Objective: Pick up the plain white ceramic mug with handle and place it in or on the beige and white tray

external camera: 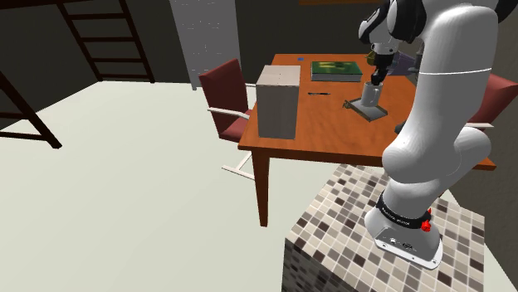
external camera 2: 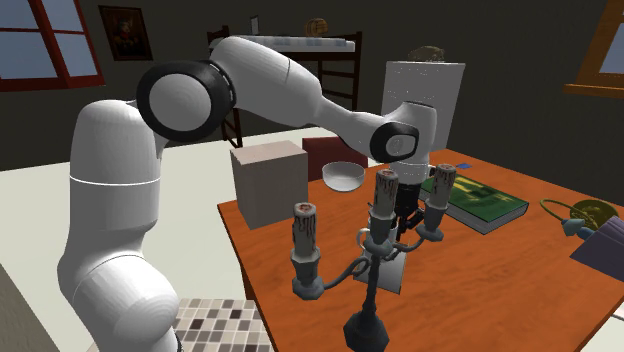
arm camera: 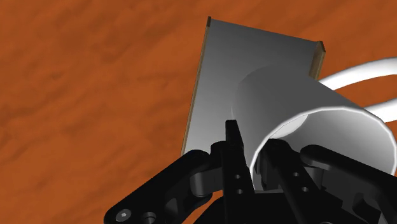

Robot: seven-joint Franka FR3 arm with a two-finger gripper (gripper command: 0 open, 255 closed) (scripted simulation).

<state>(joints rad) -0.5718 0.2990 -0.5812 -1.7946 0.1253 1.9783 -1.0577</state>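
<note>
- Gripper (arm camera: 252, 151) is clamped tight on the white mug (arm camera: 299, 105): one black finger (arm camera: 233, 149) outside the rim, the other inside, wall pinched between them!
- That mug is upright, mouth facing the hand, looped handle (arm camera: 356, 76) jutting out sideways.
- Right beneath it lies the tray (arm camera: 254, 60), pale grey-white with beige edges, flat on the orange-brown wooden table (external camera: 324, 133). Whether mug and tray touch, can't tell.
- Shoulder view: pale box (external camera: 278, 101) at nine o'clock of the mug, green book (external camera: 336, 70) at eleven.
- Second exterior view: dark candelabra (external camera 2: 365, 265) in front, seven o'clock of the gripper.
</note>
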